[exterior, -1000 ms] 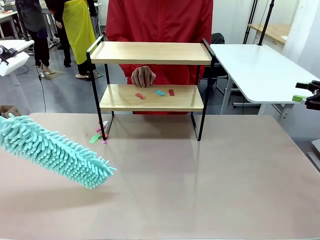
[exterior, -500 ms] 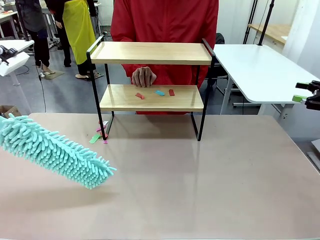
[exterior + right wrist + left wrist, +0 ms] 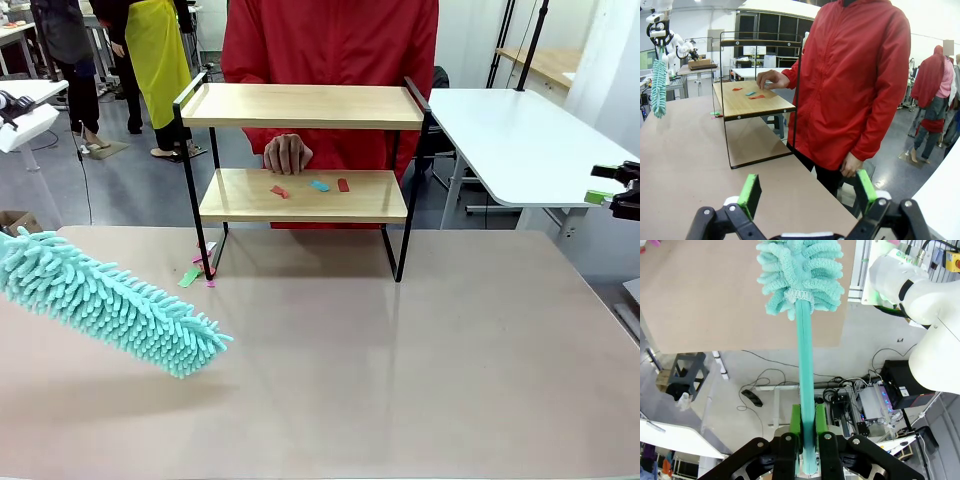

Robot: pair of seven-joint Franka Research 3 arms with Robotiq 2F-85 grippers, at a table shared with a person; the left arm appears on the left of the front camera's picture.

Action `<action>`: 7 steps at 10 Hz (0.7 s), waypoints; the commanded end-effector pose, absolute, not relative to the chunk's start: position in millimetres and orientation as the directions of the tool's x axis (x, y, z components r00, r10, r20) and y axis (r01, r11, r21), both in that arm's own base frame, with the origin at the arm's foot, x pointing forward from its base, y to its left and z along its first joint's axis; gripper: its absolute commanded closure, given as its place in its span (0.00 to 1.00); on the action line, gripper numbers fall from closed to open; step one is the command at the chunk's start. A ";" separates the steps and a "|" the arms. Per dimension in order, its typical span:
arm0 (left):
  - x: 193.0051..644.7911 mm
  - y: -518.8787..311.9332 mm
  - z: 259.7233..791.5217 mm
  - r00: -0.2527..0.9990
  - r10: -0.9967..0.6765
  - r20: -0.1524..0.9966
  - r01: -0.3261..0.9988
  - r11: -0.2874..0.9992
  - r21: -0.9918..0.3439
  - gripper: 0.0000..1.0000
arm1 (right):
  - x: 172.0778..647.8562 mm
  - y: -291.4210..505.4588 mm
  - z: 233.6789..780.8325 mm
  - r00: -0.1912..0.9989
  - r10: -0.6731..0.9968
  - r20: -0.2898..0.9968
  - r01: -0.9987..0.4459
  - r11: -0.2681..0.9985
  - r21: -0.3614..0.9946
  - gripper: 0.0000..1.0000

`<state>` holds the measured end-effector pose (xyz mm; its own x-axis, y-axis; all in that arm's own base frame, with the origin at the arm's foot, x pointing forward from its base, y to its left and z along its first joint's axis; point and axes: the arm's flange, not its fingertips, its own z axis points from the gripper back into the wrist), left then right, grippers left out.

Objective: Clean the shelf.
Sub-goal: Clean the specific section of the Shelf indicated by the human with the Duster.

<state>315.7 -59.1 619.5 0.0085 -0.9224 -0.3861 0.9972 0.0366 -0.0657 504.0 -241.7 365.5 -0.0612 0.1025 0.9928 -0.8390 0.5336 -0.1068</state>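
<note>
Starting far left of the shelf [image 3: 300,105], you see your left gripper [image 3: 807,424] squeezed tight on the thin handle of a fluffy teal duster [image 3: 110,305]. The duster's fuzzy head hangs tilted above the table [image 3: 420,360], well to the left of the shelf and nearer to you. By the shelf's front left leg, a few small green and pink bits [image 3: 195,273] lie on the table. The shelf stands at the far side of the table, near the middle, right in front of a person in a red jacket. On the shelf's lower board sit a red scrap [image 3: 280,191], a blue scrap [image 3: 319,185] and a second red scrap [image 3: 343,185] in a row. The person's hand [image 3: 287,153] rests just behind them, at the back edge of that board. Far to the right of the shelf, your right gripper [image 3: 807,192] has its jaws spread wide with nothing between them.
</note>
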 end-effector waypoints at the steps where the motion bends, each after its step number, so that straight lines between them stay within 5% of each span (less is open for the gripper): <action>1: 314.3 -56.0 620.1 -0.005 -0.925 -0.379 0.997 0.026 -0.078 0.87 | 505.1 -239.5 369.9 -0.040 0.112 0.993 -0.840 0.535 -0.095 0.00; 2: 315.7 -59.1 619.5 0.008 -0.922 -0.386 0.997 0.037 -0.066 0.87 | 505.1 -239.5 369.9 -0.040 0.112 0.993 -0.840 0.535 -0.095 0.00; 7: 306.6 -61.8 578.7 -0.063 -0.998 0.008 0.998 -0.063 -0.009 0.87 | 505.1 -239.5 369.9 -0.040 0.112 0.993 -0.840 0.535 -0.095 0.00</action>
